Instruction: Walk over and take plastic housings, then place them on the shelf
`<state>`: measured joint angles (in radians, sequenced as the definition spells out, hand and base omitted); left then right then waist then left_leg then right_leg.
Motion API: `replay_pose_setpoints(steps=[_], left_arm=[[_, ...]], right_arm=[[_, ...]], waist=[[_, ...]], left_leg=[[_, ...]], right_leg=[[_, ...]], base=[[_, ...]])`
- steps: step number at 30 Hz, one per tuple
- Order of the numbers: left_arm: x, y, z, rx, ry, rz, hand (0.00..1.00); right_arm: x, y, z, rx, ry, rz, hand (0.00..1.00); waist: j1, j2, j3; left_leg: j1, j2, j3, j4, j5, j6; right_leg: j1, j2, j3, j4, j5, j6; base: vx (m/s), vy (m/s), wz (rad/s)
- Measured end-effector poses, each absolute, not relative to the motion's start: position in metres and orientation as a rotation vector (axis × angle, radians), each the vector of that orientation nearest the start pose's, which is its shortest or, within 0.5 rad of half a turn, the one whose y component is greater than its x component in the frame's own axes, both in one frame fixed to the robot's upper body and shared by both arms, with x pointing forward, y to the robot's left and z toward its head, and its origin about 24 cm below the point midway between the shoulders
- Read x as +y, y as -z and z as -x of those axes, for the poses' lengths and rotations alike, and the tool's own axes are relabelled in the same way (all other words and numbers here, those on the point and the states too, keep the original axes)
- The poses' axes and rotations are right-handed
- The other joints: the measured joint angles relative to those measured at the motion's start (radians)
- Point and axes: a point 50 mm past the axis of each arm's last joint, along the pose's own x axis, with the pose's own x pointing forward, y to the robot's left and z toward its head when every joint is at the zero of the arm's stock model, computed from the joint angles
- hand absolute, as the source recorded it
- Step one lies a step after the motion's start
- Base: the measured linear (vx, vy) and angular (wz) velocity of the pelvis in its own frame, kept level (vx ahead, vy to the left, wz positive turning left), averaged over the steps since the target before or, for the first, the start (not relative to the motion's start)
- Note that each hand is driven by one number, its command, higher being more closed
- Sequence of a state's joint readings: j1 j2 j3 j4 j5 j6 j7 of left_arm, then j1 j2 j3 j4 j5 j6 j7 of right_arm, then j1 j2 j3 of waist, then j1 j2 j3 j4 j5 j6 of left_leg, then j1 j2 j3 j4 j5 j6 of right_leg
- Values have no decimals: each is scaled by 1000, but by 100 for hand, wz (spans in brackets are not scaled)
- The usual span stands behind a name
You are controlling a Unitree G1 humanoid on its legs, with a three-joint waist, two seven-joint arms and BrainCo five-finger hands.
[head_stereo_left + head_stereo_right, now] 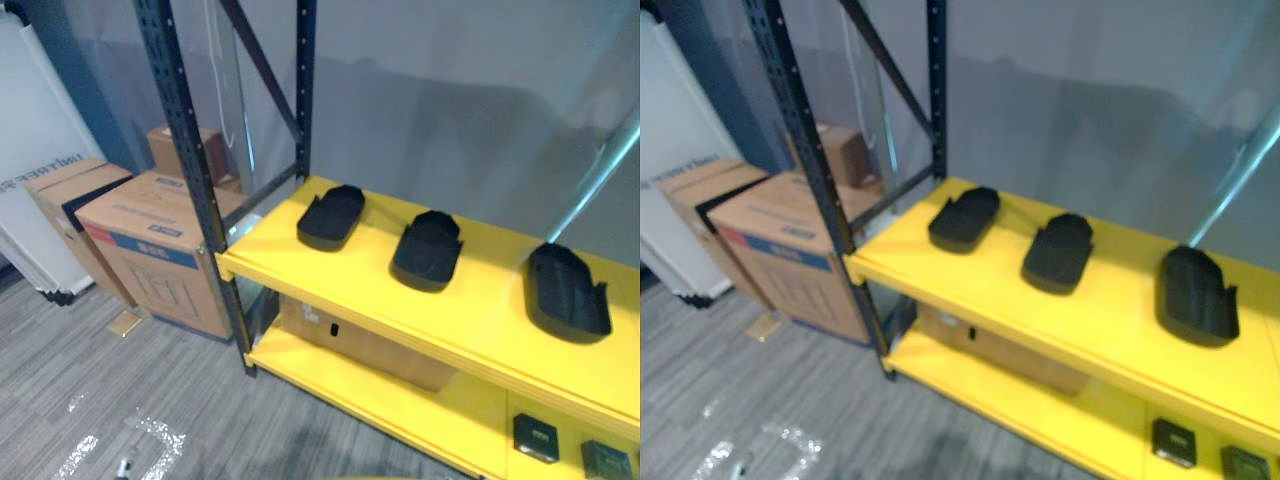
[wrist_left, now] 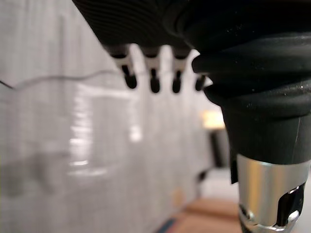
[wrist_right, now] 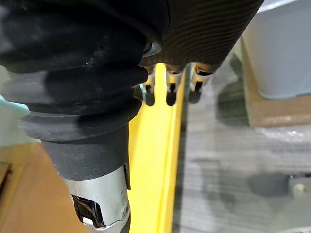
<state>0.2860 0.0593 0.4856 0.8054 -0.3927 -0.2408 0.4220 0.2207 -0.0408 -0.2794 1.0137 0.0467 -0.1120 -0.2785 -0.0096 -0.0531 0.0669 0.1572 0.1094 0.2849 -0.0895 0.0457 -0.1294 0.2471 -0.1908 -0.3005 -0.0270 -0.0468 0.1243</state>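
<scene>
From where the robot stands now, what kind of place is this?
Probably a storeroom or small warehouse: a steel rack with yellow shelves holds three black plastic housings, and cardboard boxes stand on the grey floor beside it.

A yellow metal upper shelf board (image 1: pixel 290 262) runs away to the right. Three housings sit on it in a row, well apart: the left black plastic housing (image 1: pixel 331 216), the middle housing (image 1: pixel 428 249) and the right housing (image 1: pixel 567 290). Bare yellow gaps lie between them, and a bare strip runs along the front edge. Above the board, the space is open back to the grey wall (image 1: pixel 450 100).

At the left end, a dark perforated steel front upright (image 1: pixel 190 140), a rear upright (image 1: pixel 304 90) and a diagonal brace (image 1: pixel 262 65) close that side. A slanted silver pole (image 1: pixel 600 170) crosses above the right housing.

Below, a brown cardboard box (image 1: pixel 370 345) fills part of the lower yellow shelf (image 1: pixel 400 410). Large brown cartons (image 1: pixel 150 250) stand on the floor left of the rack.
</scene>
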Motion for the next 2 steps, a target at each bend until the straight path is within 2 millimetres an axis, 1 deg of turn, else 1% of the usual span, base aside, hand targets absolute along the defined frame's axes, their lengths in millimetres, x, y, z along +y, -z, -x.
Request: replay_pose_setpoints(steps=[1,2], left_arm=[[272,136,-28,865,-1142,237,0],[268,140,-27,900,-1103,253,0]], right_arm=[[-222,160,-42,1113,634,24,0],[-222,160,-42,1112,638,21,0]], waist=[[-5,11,6],[-5,14,9]], left_leg=[[0,3,2,0,-1,-1],[0,4,3,0,-1,-2]], right_leg=[[-1,2,1,-1,-1,2],[-1,3,1,-1,-1,2]], base=[[0,0,0],[0,0,0]])
